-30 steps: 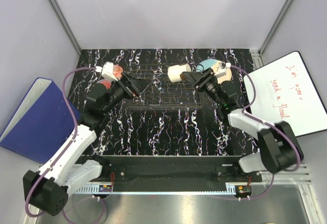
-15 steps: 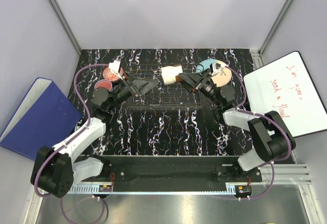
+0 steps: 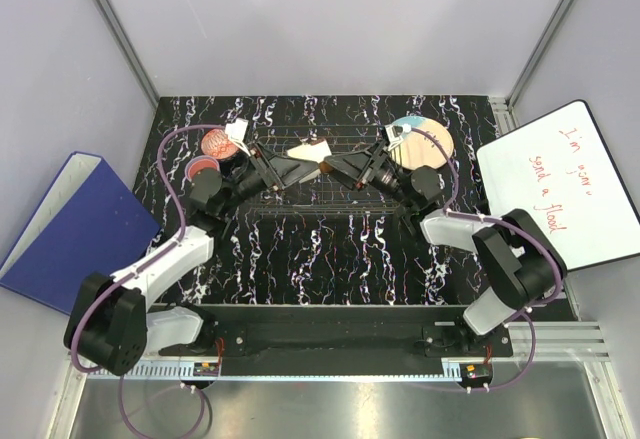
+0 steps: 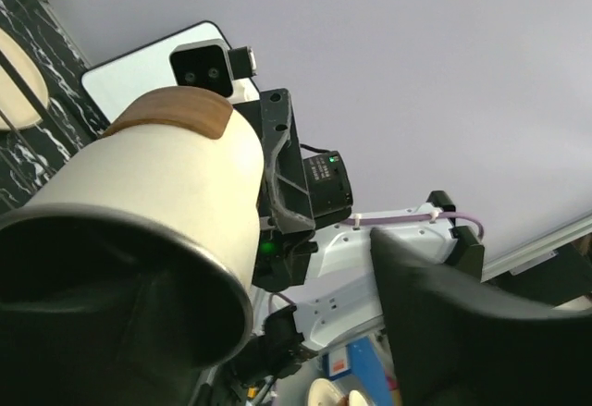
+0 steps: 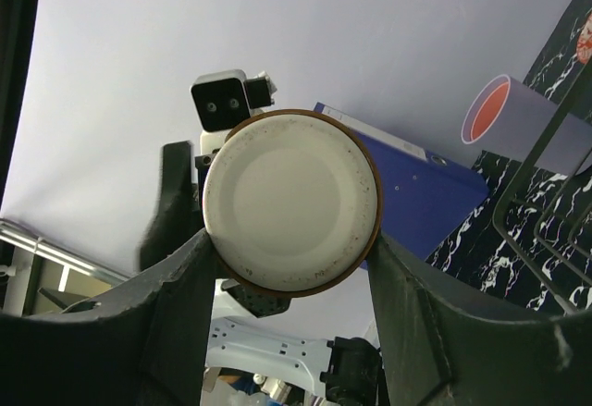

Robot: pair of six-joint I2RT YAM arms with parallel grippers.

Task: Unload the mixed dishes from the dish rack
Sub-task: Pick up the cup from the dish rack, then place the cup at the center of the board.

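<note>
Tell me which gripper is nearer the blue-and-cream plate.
Right. The right gripper, holding the whitish cup, sits left of the blue-and-cream plate in the top view; the left gripper is beyond the cup, farther left.

Whitish cup (image 4: 157, 193), dark open mouth

A flat white rectangular board with a dark rim (image 3: 560, 184) is lying at three o'clock in the overhead view, and thin handwriting is running sideways across it. It is reading "I'm", then a small unclear word, then "send a flood". Nothing else is showing legible writing.
</note>
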